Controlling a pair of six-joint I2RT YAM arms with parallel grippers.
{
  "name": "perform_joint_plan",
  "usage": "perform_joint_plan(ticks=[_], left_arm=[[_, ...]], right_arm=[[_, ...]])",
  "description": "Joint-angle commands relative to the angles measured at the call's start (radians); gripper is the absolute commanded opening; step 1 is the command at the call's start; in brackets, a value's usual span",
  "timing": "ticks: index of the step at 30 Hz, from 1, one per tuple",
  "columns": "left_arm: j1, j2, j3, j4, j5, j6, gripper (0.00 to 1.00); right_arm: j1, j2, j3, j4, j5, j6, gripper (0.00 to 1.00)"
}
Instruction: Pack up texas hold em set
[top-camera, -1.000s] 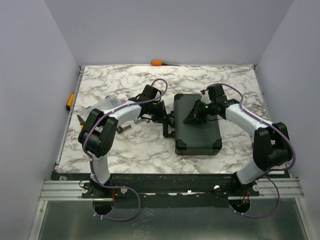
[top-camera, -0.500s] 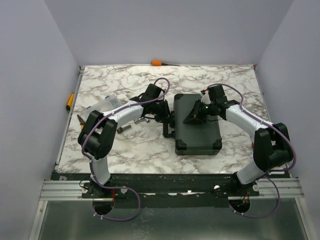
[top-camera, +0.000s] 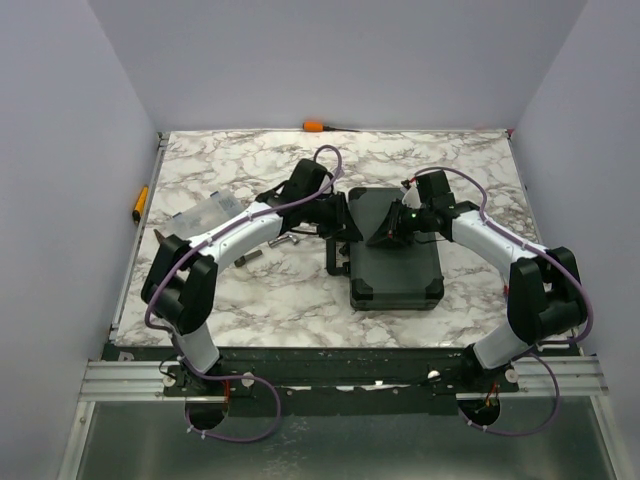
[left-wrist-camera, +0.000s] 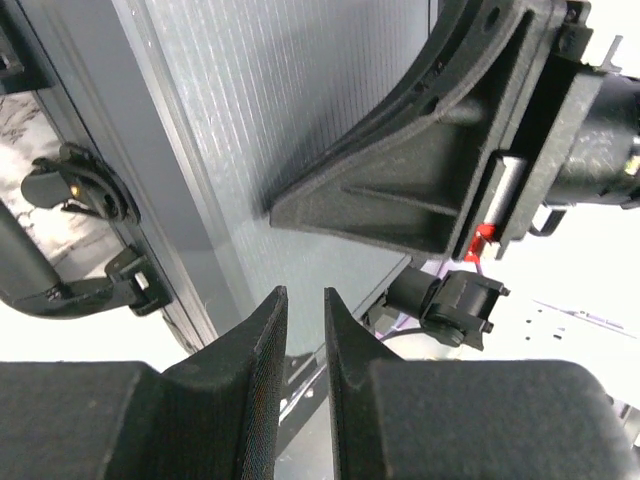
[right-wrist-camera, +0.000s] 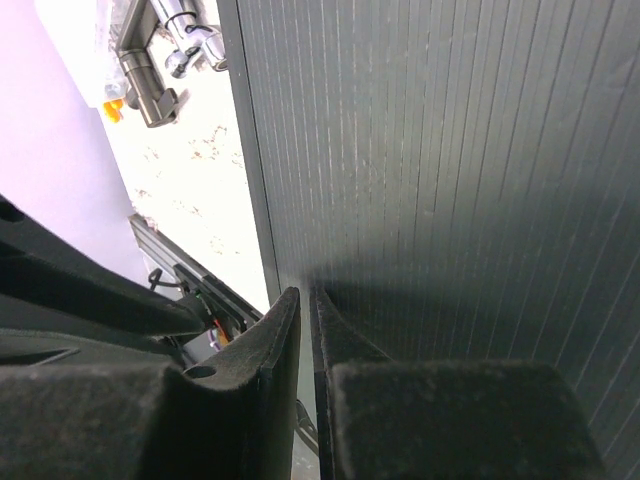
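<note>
The black hard case (top-camera: 398, 272) lies closed on the marble table, its handle (top-camera: 333, 258) on its left side. Cards, chips and discs are out of view. My left gripper (top-camera: 345, 222) is over the case's far left edge, just above the handle, jaws nearly together and empty. The left wrist view shows the ribbed lid (left-wrist-camera: 250, 130), a latch (left-wrist-camera: 75, 185) and the right gripper's fingers (left-wrist-camera: 400, 190) ahead of my left gripper (left-wrist-camera: 305, 300). My right gripper (top-camera: 378, 235) is shut, tips down on the lid (right-wrist-camera: 450, 150) near its left edge (right-wrist-camera: 305, 300).
A grey metal clamp (top-camera: 268, 246) lies left of the case and shows in the right wrist view (right-wrist-camera: 160, 60). A clear plastic box (top-camera: 200, 215) sits further left. Orange-handled tools lie at the back edge (top-camera: 314, 126) and the left edge (top-camera: 140, 203).
My left gripper has moved up and a little right, from down at the case's handle to above its far left edge. The right gripper has stayed on the lid.
</note>
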Motion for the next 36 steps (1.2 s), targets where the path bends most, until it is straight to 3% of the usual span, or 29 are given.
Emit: perform_joint_plan(ticks=[1, 11, 36], left_arm=[[0.014, -0.094, -0.042, -0.022, -0.023, 0.007, 0.21], [0.042, -0.114, -0.076, -0.154, -0.179, 0.075, 0.00], [0.044, 0.213, 0.132, -0.241, -0.273, 0.118, 0.00]], right_arm=[[0.016, 0.104, -0.121, -0.227, 0.247, -0.119, 0.15], [0.016, 0.103, -0.118, -0.230, 0.244, -0.116, 0.15], [0.015, 0.098, -0.110, -0.246, 0.251, -0.091, 0.12]])
